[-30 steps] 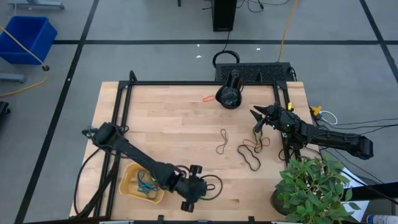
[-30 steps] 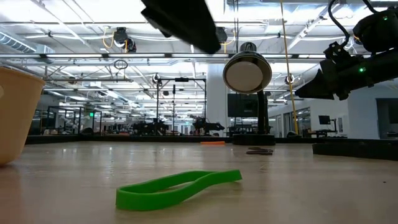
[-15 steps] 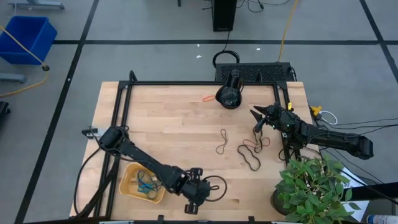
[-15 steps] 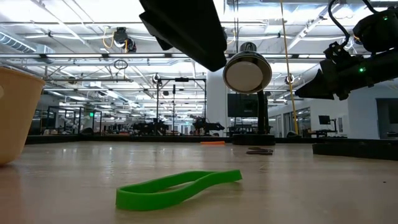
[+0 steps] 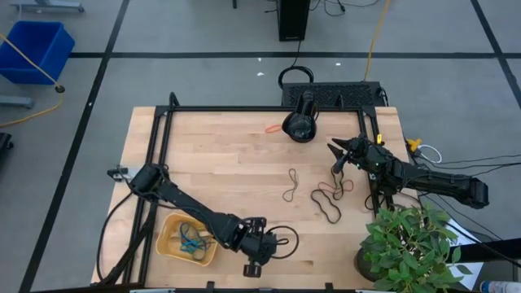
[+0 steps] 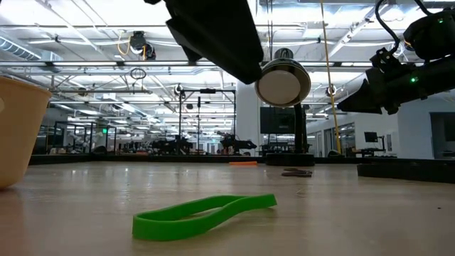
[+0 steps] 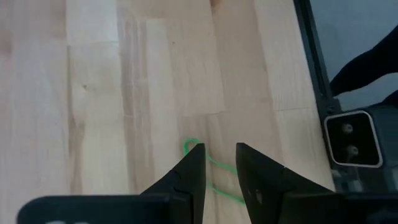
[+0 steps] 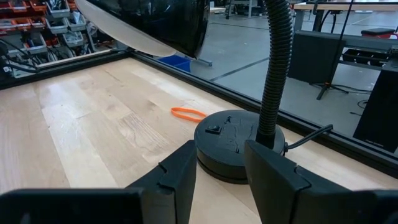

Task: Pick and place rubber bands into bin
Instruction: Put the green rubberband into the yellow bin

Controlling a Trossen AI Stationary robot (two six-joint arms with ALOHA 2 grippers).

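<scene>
A green rubber band (image 6: 206, 213) lies flat on the wooden table near its front edge. My left gripper (image 7: 219, 149) hangs over the band (image 7: 214, 167), clear of the table, with its fingers a narrow gap apart. It (image 5: 262, 244) is just right of the orange-yellow bin (image 5: 167, 244), which holds a few bands. More rubber bands lie mid-table: a brown one (image 5: 291, 185), a dark tangle (image 5: 330, 199) and an orange one (image 5: 273, 129). My right gripper (image 5: 335, 151) waits open at the table's right side, above the surface.
A black desk lamp (image 5: 301, 122) stands at the far edge, and its base (image 8: 233, 146) is ahead of my right gripper. A potted plant (image 5: 407, 240) fills the near right corner. A black frame rail (image 5: 163, 155) runs along the left and far sides.
My left arm has reached a little farther toward the table's right edge along the front, and its wrist has rolled. In the low view its dark bulk has come lower and shows larger. The green band has stayed where it was.
</scene>
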